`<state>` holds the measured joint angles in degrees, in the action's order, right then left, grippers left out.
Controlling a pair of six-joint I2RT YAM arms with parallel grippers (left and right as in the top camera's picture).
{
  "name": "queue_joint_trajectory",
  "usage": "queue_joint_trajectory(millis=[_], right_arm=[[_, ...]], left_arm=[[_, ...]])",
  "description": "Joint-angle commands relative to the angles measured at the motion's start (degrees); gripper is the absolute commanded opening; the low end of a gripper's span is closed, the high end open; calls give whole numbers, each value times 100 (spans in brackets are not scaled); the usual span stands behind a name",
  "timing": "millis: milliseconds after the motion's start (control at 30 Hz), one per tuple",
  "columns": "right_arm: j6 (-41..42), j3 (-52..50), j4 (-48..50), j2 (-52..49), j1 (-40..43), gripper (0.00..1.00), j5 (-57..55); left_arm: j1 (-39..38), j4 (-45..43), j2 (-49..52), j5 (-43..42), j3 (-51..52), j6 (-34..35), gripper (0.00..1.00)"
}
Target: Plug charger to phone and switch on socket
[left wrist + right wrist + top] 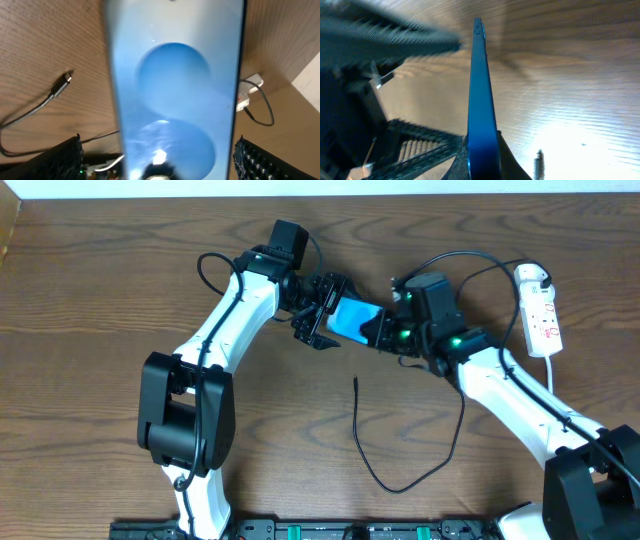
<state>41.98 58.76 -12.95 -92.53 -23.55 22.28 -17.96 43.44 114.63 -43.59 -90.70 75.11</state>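
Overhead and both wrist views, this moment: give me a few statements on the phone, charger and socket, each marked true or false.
1. The charger lies loose on the table, with its plug tip in nothing. True.
2. The phone lies flat on the table. False: the right gripper holds it.
3. The socket lies on the right arm's side of the table. True.
4. The left gripper grips the charger. False: its fingers flank the phone, and nothing touches the charger.
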Motion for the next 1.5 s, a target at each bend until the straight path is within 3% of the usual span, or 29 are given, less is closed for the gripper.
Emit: queue_joint_trajectory(millis=[0, 100, 167, 267, 433, 633, 1000, 1233, 1467], right_arm=[[262, 79, 55, 17, 328, 1, 136], [820, 79, 273, 17, 737, 1, 750], [1469, 79, 837, 17, 1034, 1, 1572], [3224, 79, 1521, 17, 1161, 1, 2345], [5560, 79, 2728, 17, 1102, 1, 3213], [7173, 79, 3884, 17, 922, 1, 3626], [7556, 79, 4498, 17, 748, 2, 3628], [7556, 79, 4520, 17, 732, 2, 3580], [7556, 81, 4538, 17, 732, 2, 3121]], left_arm=[[131, -13, -315, -74, -153, -577, 94], [219, -160, -763, 214, -153, -850, 95], [214, -153, -1276, 1176, -153, -914, 95], [214, -177, -1860, 2114, -153, -907, 95], [214, -225, -2175, 2249, -153, -813, 95], [214, -225, -2175, 2341, -153, -57, 95], [214, -704, -2175, 2658, -153, 1073, 95], [214, -798, -2173, 2660, -142, 1095, 94], [214, -802, -2173, 2667, -142, 1099, 86]])
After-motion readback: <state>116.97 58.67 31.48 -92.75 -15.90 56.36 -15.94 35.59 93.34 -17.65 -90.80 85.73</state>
